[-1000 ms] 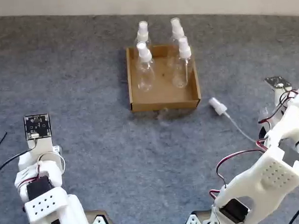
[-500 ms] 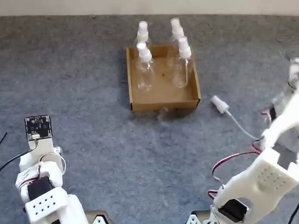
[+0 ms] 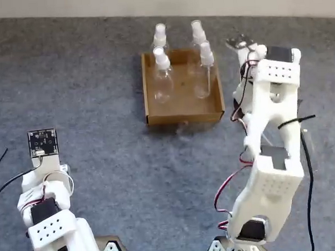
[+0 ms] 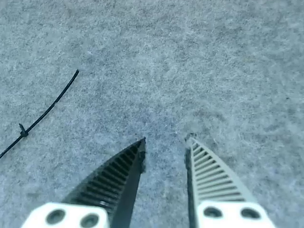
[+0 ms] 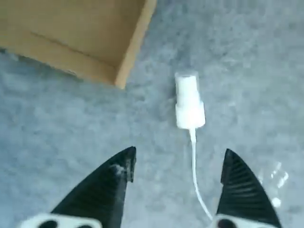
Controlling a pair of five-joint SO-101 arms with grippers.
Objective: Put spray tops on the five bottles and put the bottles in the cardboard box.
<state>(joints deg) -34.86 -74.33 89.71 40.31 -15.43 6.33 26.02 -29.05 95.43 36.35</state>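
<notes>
The cardboard box (image 3: 183, 111) lies at the far middle of the grey carpet. Two clear bottles with white spray tops (image 3: 162, 75) (image 3: 204, 68) stand inside it, and two more capped bottles (image 3: 159, 36) (image 3: 197, 31) stand at its far edge. A loose white spray top (image 5: 188, 102) with its thin tube lies on the carpet by the box corner (image 5: 128, 61). My right gripper (image 5: 179, 153) hangs open just above it, with the tube running between the jaws. The right arm (image 3: 269, 99) stretches along the box's right side. My left gripper (image 4: 166, 140) stands open over bare carpet at the near left.
A black cable (image 4: 42, 116) lies on the carpet near the left gripper. A clear glint (image 5: 276, 179) shows on the carpet beside the right gripper's finger; what it is I cannot tell. The left arm (image 3: 45, 181) stays at the near left corner.
The right arm has swung from the near right edge up and leftward to the box's right side, now covering the loose spray top in the high view. The left arm has not moved.
</notes>
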